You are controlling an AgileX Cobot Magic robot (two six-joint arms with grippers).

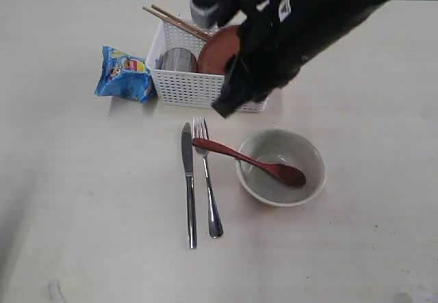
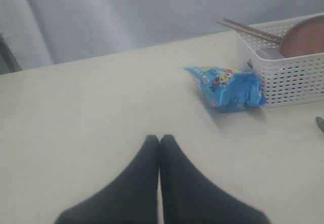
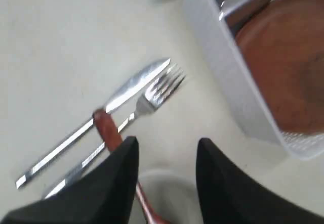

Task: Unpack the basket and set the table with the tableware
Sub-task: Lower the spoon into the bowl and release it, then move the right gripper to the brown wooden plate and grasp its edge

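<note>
Hovering my right end effector (image 3: 167, 150), parted and empty, between the white plastic basket (image 1: 179, 87) holding the round brown plate (image 1: 217, 51) and the pale speckled bowl (image 1: 311, 180), I fear a low swing could flip the red-brown spoon (image 1: 250, 161) propped in that bowl.

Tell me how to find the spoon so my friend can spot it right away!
Find the white basket, then the pale bowl just nearer the camera. The spoon rests with its scoop in that bowl and its handle reaching over the rim to the fork. It is red-brown, while the fork and knife beside it are shiny steel.
</note>
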